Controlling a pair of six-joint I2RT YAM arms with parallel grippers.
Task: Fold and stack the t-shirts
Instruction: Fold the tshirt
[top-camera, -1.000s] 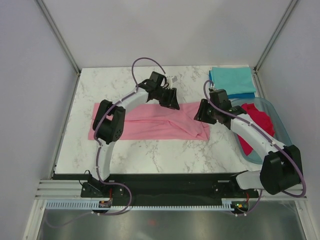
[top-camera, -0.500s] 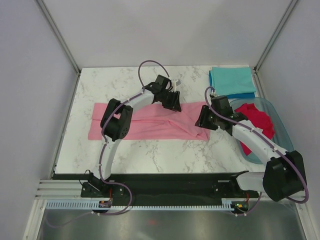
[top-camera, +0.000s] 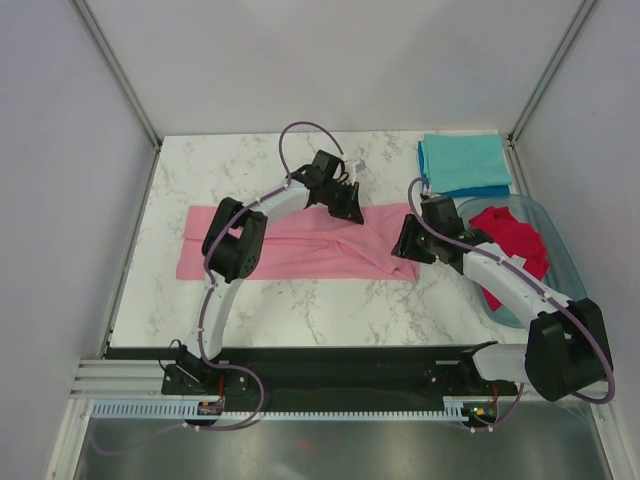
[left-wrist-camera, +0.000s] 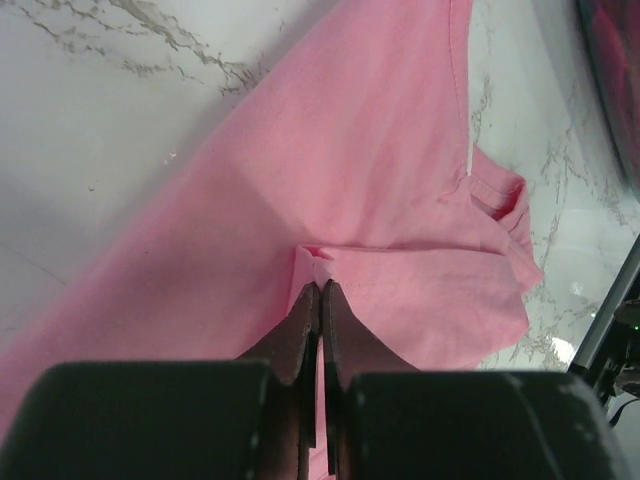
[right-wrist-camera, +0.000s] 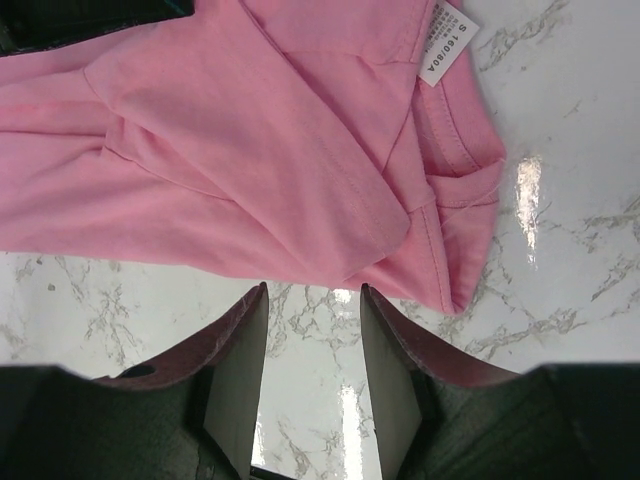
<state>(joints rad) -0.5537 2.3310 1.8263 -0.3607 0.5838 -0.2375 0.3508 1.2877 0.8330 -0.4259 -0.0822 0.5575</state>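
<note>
Teal shirt (top-camera: 462, 158) seemingly folded (red one (top-camera: 520, 238) sits in the tub (top-camera: 572, 262)), pink shirt (top-camera: 300, 245) mid-fold: left gripper (left-wrist-camera: 320, 288) pinches it, right gripper (right-wrist-camera: 313, 290) gapes empty.

Pink t-shirt (top-camera: 300, 255) spread on marble table (top-camera: 200, 170); left arm (top-camera: 272, 203) and right arm (top-camera: 492, 272) reach over it

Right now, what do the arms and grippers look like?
Left arm and right arm: white links, black joint housings, a purple cable looping along each. Left gripper and right gripper: black bodies, flat tapering dark fingers with a brownish tinge. No markings legible.
</note>
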